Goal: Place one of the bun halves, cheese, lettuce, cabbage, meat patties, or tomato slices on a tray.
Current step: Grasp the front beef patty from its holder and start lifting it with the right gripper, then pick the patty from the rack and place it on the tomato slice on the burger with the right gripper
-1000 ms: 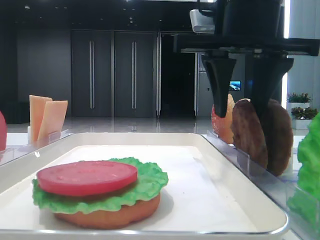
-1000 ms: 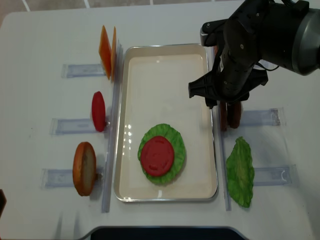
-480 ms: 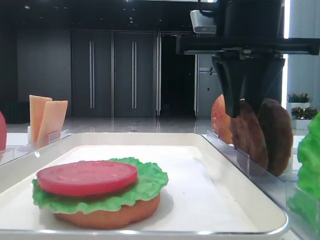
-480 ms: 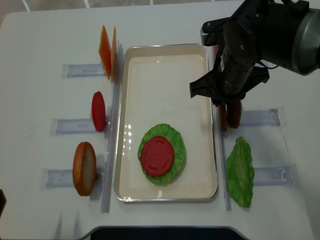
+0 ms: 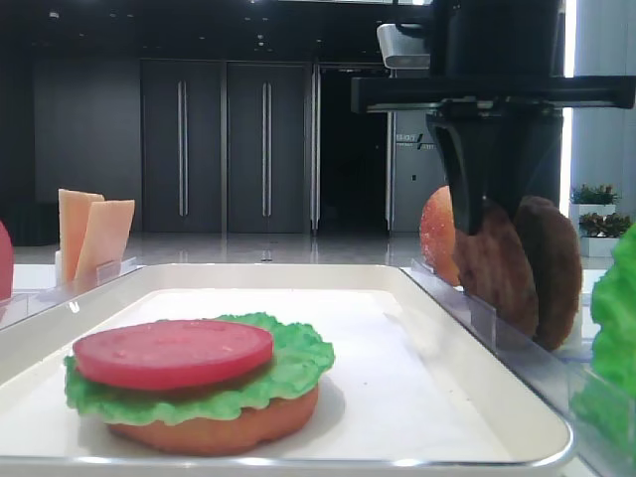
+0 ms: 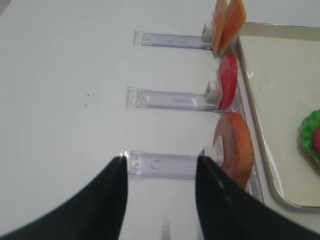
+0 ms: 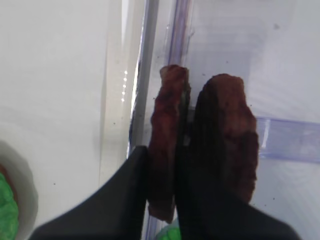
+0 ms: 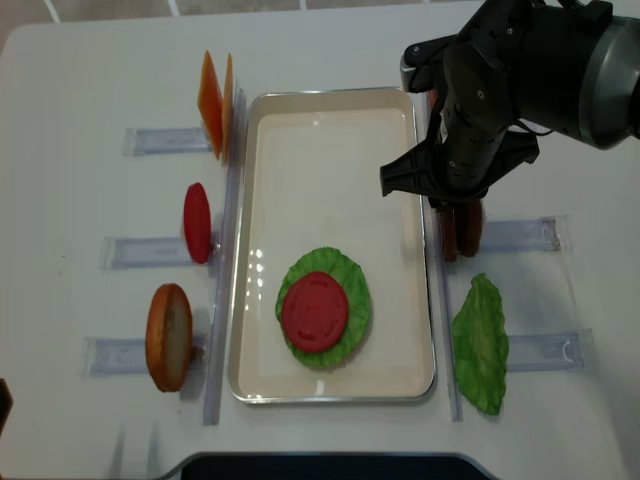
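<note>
Two dark-brown meat patties (image 7: 167, 145) (image 7: 235, 135) stand on edge in a clear rack just right of the white tray (image 8: 330, 130). My right gripper (image 7: 164, 150) comes down from above and is shut on the patty nearest the tray (image 5: 494, 273); one finger sits between the two patties. On the tray lies a stack of bun half, lettuce and tomato slice (image 8: 323, 310). My left gripper (image 6: 161, 160) hangs open over a clear rack, left of an upright bun half (image 6: 235, 147), holding nothing.
Left of the tray, racks hold cheese slices (image 8: 215, 100), a tomato slice (image 8: 197, 222) and a bun half (image 8: 168, 337). A lettuce leaf (image 8: 480, 345) stands in a rack at the right front. An orange-red disc (image 5: 437, 234) stands behind the patties.
The right gripper's jaws have closed from wide apart onto the patty nearest the tray. The left gripper view and the tray's stack show no movement.
</note>
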